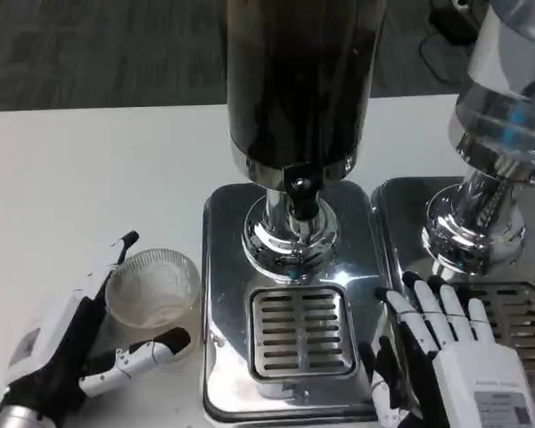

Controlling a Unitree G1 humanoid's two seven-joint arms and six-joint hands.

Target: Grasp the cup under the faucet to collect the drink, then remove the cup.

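A clear plastic cup (154,290) stands on the white table, left of the dispenser's steel base. My left hand (76,343) wraps around it from the near left, one finger behind the rim and another curling along its front. The cup looks empty. The dark drink dispenser (296,85) rises at centre, its black faucet (300,194) hanging above the slotted drip grate (302,331). Nothing stands on the grate. My right hand (441,343) lies with fingers spread on the steel between the two bases, holding nothing.
A second dispenser (504,107) with its own steel base (406,214) and grate stands at the right. The chrome base (227,267) of the centre dispenser sits close to the cup's right side. White table (80,178) stretches to the left and rear.
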